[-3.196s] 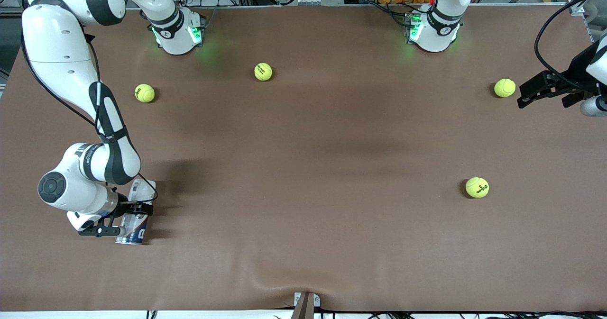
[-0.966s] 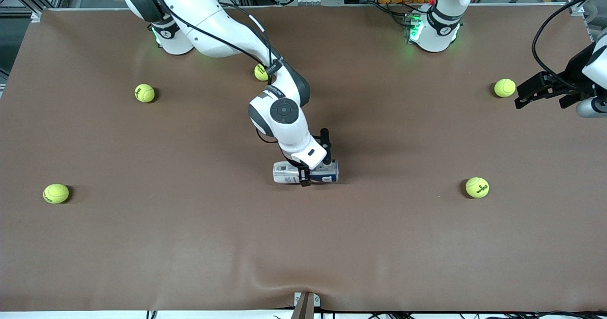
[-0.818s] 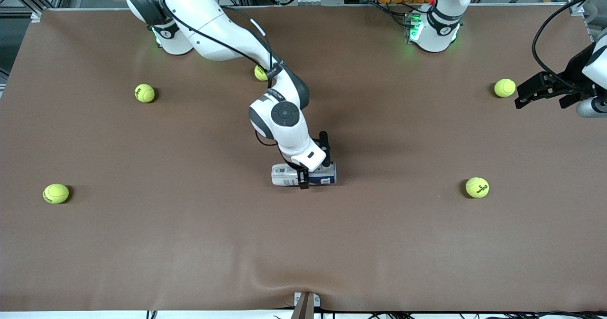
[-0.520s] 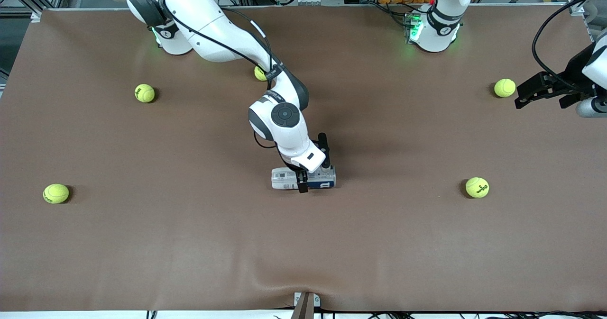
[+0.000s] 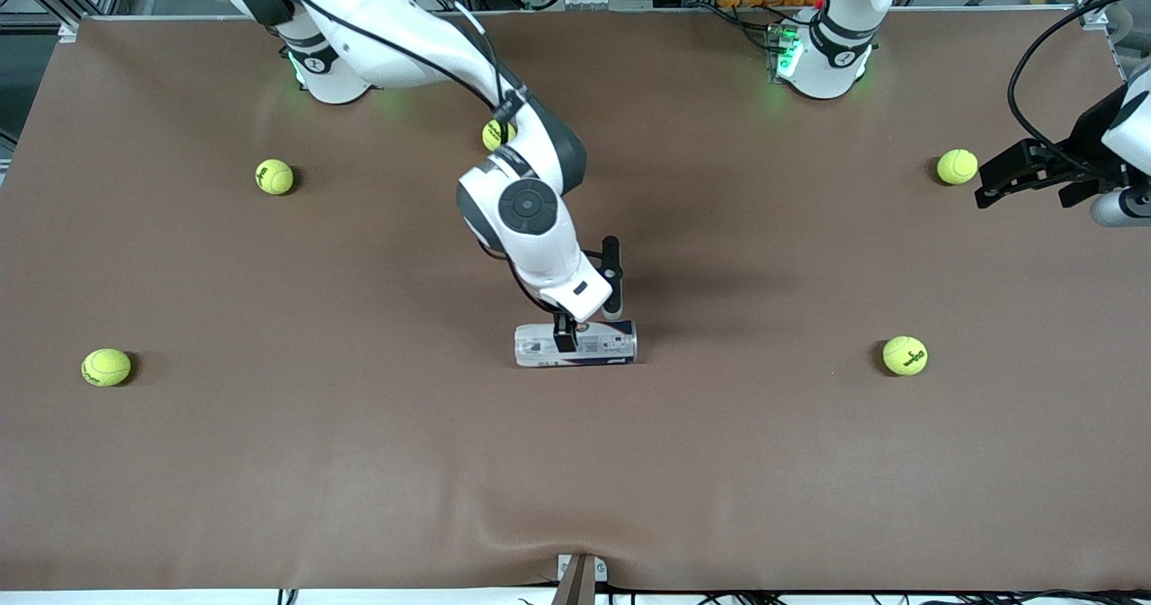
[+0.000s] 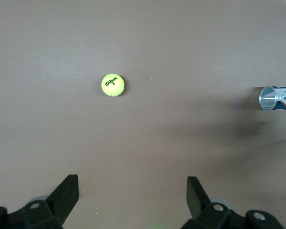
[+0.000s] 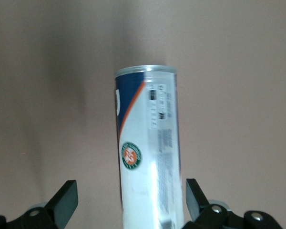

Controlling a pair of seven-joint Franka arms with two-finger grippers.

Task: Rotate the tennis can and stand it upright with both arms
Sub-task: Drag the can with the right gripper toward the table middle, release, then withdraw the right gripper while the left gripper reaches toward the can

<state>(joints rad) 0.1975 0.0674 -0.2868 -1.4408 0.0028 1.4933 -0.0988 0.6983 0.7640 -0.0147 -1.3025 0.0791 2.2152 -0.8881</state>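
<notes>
The tennis can (image 5: 575, 344) lies on its side in the middle of the brown table, its silver rim end (image 6: 268, 98) toward the left arm's end. My right gripper (image 5: 587, 304) hangs just above it, open. In the right wrist view the can (image 7: 148, 152) runs between the spread fingers (image 7: 64, 198), with a gap on each side. My left gripper (image 5: 1025, 169) waits over the left arm's end of the table, open and holding nothing (image 6: 132, 195).
Several yellow-green tennis balls lie about: one (image 5: 957, 166) beside the left gripper, one (image 5: 905, 355) nearer the front camera, one (image 5: 497, 135) partly covered by the right arm, and two (image 5: 274, 176) (image 5: 106, 367) toward the right arm's end.
The right gripper set the can down mid-table, opened, let it go and rose a little. The can now lies free. The left arm has not moved.
</notes>
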